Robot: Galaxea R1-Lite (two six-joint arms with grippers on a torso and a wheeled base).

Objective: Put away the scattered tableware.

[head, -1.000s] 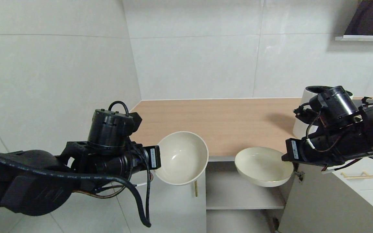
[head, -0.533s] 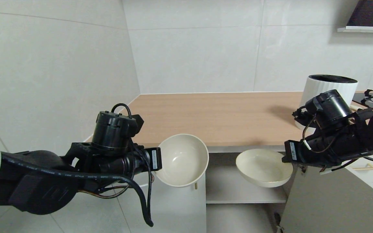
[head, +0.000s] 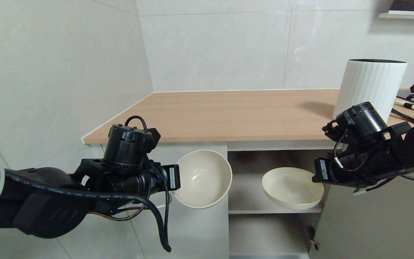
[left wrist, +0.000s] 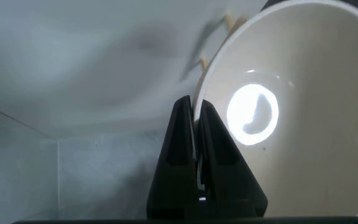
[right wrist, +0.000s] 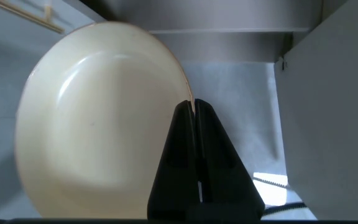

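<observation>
My left gripper (head: 174, 177) is shut on the rim of a deep cream bowl (head: 202, 178), held tilted in the air in front of the closed white cabinet door (head: 196, 230). In the left wrist view the gripper (left wrist: 196, 124) pinches the bowl (left wrist: 291, 118) by its edge. My right gripper (head: 318, 175) is shut on the rim of a shallow cream plate (head: 291, 187), held before the open cabinet (head: 271, 212). The right wrist view has the gripper (right wrist: 193, 112) clamped on the plate (right wrist: 98, 118).
A wooden countertop (head: 235, 115) runs above the cabinets. A tall white ribbed container (head: 372, 88) stands on it at the right, with utensils (head: 413, 106) beyond. The open cabinet door (head: 368, 219) hangs at the right. A tiled wall closes the left side.
The head camera has sunk, so the counter sits higher in the picture and the cabinet shelves show more. Both arms have come down with it, still holding bowl and plate.
</observation>
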